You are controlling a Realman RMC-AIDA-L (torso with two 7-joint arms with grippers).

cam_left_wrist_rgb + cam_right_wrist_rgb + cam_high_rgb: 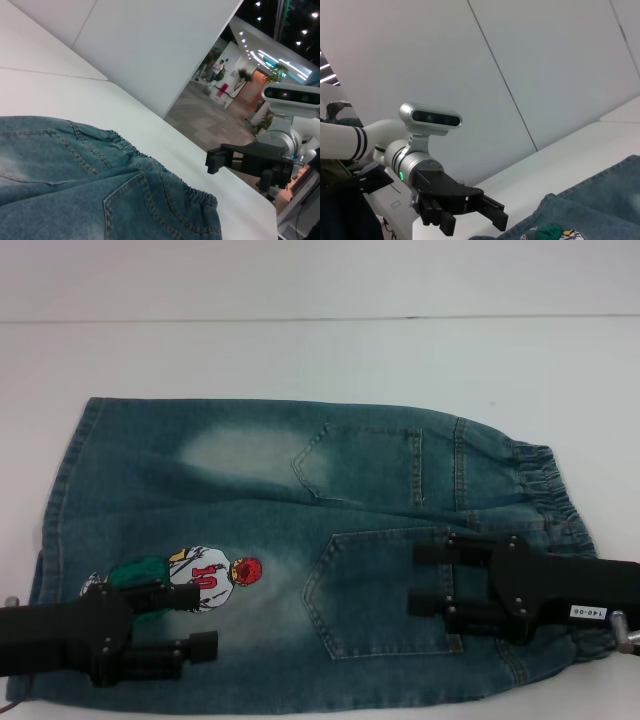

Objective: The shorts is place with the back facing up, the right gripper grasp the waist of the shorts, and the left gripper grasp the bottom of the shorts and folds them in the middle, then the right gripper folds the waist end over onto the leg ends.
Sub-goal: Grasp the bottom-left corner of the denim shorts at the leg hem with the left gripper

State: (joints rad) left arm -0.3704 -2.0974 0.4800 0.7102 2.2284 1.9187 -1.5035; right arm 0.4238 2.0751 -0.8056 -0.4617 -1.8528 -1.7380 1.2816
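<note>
The blue-green faded denim shorts (pixel 300 550) are lying flat on the white table (pixel 320 355), back side up, with the ruffled elastic waist end (pixel 545 490) at the right and the straight stitched leg ends (pixel 65 500) at the left; the embroidered cartoon player numbered 10 (pixel 205 575) is sitting near the left hem, and two patch pockets (pixel 385 590) are showing toward the waist; the black left gripper (pixel 195 620) on its silver wrist is reaching in from the near left edge, its two fingers (pixel 185 648) pointing right and standing parted over the embroidered figure, gripping nothing; the black right gripper (pixel 425 577) bearing a small white label (pixel 587 612) is reaching in from the near right edge, its fingers (pixel 440 552) pointing left over the nearer pocket, likewise spread and holding nothing; whether either gripper is touching the denim cannot be told; in the left wrist view the right gripper (pixel 215 160) is hovering off the table edge just beyond the waistband (pixel 165 172); in the right wrist view the left gripper (pixel 492 212) is hanging with released jaws beside the hem.
</note>
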